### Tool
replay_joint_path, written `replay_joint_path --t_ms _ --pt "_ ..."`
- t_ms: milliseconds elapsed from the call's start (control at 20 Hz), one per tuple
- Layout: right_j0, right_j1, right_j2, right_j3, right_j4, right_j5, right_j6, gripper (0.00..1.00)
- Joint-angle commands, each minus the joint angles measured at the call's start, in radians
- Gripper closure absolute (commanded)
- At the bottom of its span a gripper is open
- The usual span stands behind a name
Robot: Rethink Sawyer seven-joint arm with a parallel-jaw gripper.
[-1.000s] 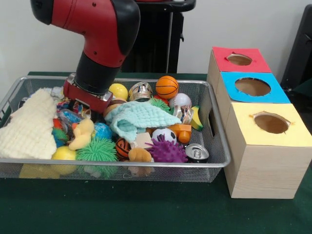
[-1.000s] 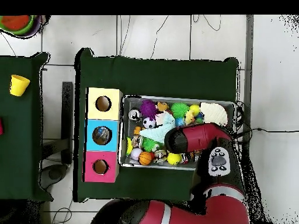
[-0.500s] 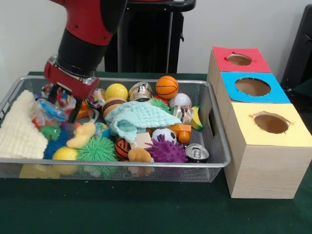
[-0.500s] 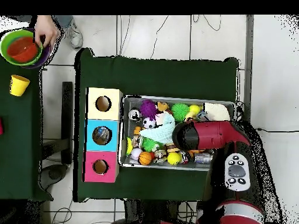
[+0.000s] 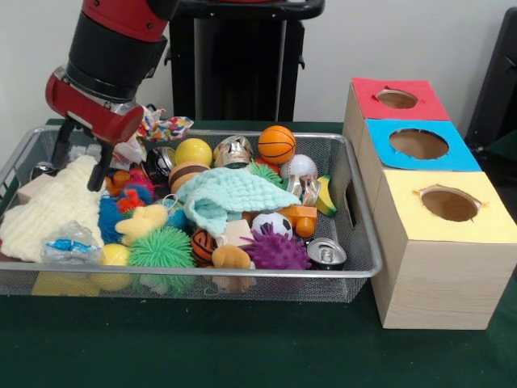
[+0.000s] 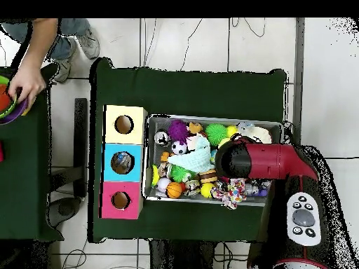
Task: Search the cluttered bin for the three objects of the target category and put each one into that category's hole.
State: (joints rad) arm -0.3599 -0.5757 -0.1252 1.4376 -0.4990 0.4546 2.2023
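- Step in hand: the search; the gripper (image 5: 81, 160) hangs raised over the left end of the bin (image 5: 355, 242), above a cream cloth (image 5: 48, 206)
- Its two black fingers stand wide apart and point down; nothing shows between them, so I judge it empty
- A crinkled, many-coloured wrapper (image 5: 164, 127) sits at the bin's far rim just beside the wrist; whether it touches the gripper cannot be told
- The target category is not shown; the likely candidates all lie in the bin: a basketball (image 5: 276, 143) at the far wall, a football (image 5: 272, 224) mid-bin, a can (image 5: 326, 253) in the near right corner, spiky toys between
- A teal cloth (image 5: 230, 194) is draped over the middle and probably hides more
- The red hole (image 5: 397, 99), blue hole (image 5: 418, 144) and yellow hole (image 5: 449, 204) stand in a row just right of the bin, unobstructed
- Next move, as I judge it: pick out one target, come down on it with the fingers spread, close, then carry it right to its hole; round things may roll off
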Motion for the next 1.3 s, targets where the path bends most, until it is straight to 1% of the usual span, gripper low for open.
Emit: replay_joint_path --t_ms 50,200,400,650,800,900,1000,1200,1300 --pt "-0.031 0.053 0.123 0.071 0.061 0.039 0.007 0.00" --pt "-0.032 0.061 0.123 0.079 0.071 0.025 0.013 0.00" --pt "-0.031 0.079 0.123 0.064 0.066 -0.002 0.012 0.00" --pt "-0.087 0.112 0.184 0.093 0.057 -0.096 -0.011 0.00" --pt "-0.090 0.128 0.187 0.090 0.040 -0.155 0.014 0.00" --pt "-0.087 0.123 0.183 0.089 0.034 -0.178 0.028 0.00" --pt "-0.100 0.115 0.197 0.093 0.037 -0.187 0.021 0.00" --pt "-0.125 0.077 0.234 0.120 0.053 -0.190 0.007 0.00" --pt "-0.138 0.067 0.255 0.117 0.056 -0.193 -0.001 0.00"
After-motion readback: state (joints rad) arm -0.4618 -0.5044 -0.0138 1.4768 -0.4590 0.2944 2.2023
